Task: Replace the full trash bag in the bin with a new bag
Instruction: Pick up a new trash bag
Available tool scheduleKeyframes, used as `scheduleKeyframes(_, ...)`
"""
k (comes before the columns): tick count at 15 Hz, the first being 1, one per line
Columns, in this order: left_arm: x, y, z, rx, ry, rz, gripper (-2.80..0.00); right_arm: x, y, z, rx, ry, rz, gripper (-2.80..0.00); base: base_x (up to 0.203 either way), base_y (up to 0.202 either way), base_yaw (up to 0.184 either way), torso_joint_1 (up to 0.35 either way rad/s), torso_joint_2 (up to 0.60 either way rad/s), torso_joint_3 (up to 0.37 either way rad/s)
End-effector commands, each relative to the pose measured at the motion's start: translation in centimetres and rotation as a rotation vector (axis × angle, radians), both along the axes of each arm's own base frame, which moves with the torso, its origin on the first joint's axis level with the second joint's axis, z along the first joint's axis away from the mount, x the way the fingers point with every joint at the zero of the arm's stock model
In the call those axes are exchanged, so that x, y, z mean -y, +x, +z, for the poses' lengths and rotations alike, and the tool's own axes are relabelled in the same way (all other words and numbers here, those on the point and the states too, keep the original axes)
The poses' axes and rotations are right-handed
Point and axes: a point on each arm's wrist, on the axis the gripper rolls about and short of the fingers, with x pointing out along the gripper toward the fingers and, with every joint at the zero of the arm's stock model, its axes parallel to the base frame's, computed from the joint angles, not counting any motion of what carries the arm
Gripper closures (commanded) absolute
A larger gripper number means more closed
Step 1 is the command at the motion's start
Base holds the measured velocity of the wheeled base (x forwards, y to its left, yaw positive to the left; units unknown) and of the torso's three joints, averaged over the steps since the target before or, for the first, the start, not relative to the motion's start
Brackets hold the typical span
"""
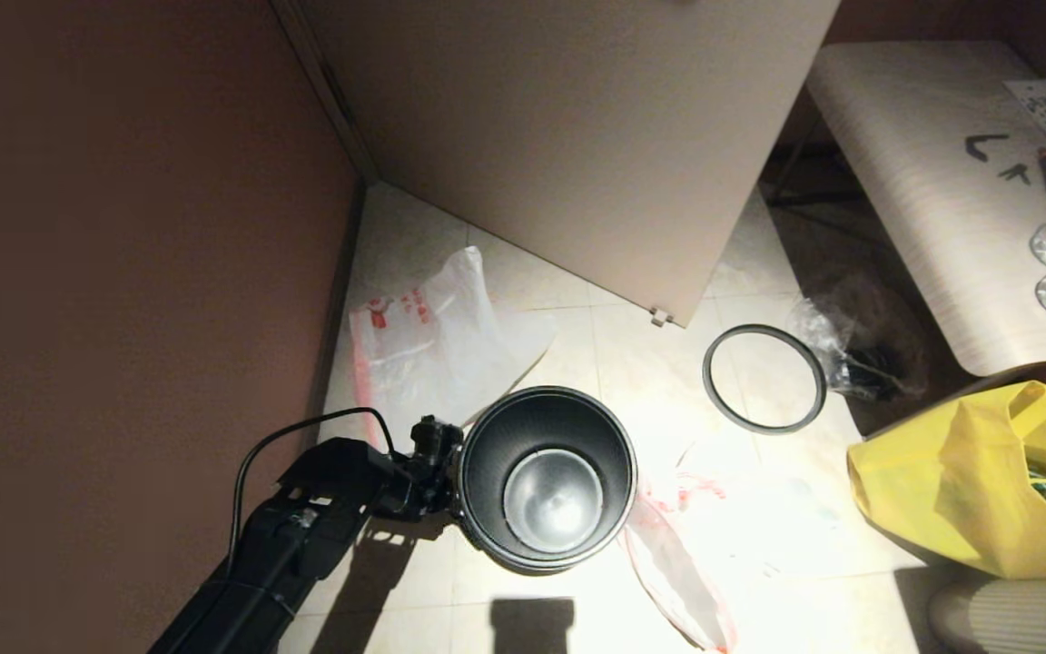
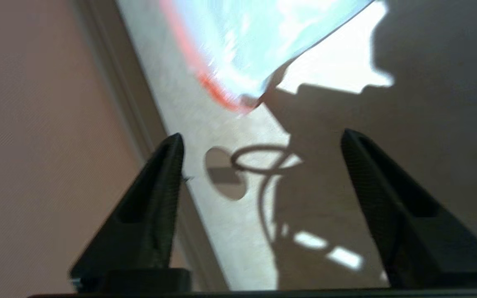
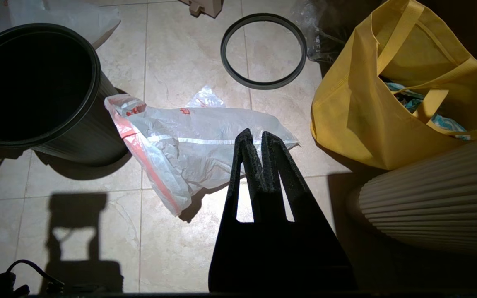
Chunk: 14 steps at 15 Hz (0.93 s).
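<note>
A pale, glossy tiled floor (image 1: 632,363) runs into a corner between a dull reddish-brown wall and a flat beige cabinet panel (image 1: 568,136). On it stands the bin (image 1: 546,477), a round black cylinder with fine ribbing inside and out and a shiny steel bottom; it is upright and has no liner. Its thin grey rim ring (image 1: 764,379) lies flat on the tiles, well apart toward the right. Two thin, crinkled translucent white plastic bags with pink-red edges lie near the bin: one (image 1: 437,341) behind it by the wall, one (image 3: 193,142) just beside its base on the right. Both carry red printing, too small and creased to read. Which of them is the new bag cannot be told.

The left gripper (image 2: 259,142) sits low at the bin's left side, its black, finely ribbed, wedge-shaped fingers spread wide and holding nothing; its view is blurred. The right gripper (image 3: 257,138) hangs over the nearer bag, fingers pressed together and empty.

A soft yellow fabric tote (image 1: 977,477) is cut off at the right edge, its contents hard to make out. A clear glossy film bag (image 1: 836,350) holding dark things lies in shadow beyond the ring.
</note>
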Motion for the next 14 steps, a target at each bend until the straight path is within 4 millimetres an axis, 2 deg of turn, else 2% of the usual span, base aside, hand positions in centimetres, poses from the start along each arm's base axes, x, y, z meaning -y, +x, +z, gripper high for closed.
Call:
scheduleKeyframes(1, 0.0, 0.2, 0.2, 0.019, -0.014, -0.012, -2.80, 0.0, 0.0, 0.0, -0.001, 0.000, 0.000, 0.00, 0.000, 0.000, 0.000, 0.000, 0.00, 0.000)
scheduleKeyframes(4, 0.4, 0.5, 0.4, 0.091, -0.064, -0.064, -2.80, 0.0, 0.0, 0.0, -0.001, 0.000, 0.000, 0.00, 0.000, 0.000, 0.000, 0.000, 0.00, 0.000)
scheduleKeyframes(5, 0.4, 0.6, 0.6, 0.124, -0.073, -0.062, 0.00, 0.0, 0.0, 0.0, -0.001, 0.000, 0.000, 0.00, 0.000, 0.000, 0.000, 0.000, 0.00, 0.000)
scheduleKeyframes(7, 0.6, 0.8, 1.3, 0.199, -0.085, -0.059, 0.00, 0.0, 0.0, 0.0, -0.001, 0.000, 0.000, 0.00, 0.000, 0.000, 0.000, 0.000, 0.00, 0.000)
scheduleKeyframes(9, 1.1, -0.1, 2.0, 0.209, -0.100, -0.048, 0.00, 0.0, 0.0, 0.0, -0.001, 0.000, 0.000, 0.00, 0.000, 0.000, 0.000, 0.000, 0.00, 0.000)
scheduleKeyframes(14, 2.3, -5.2, 6.2, 0.156, -0.191, -0.022, 0.00, 0.0, 0.0, 0.0, -0.001, 0.000, 0.000, 0.00, 0.000, 0.000, 0.000, 0.000, 0.00, 0.000)
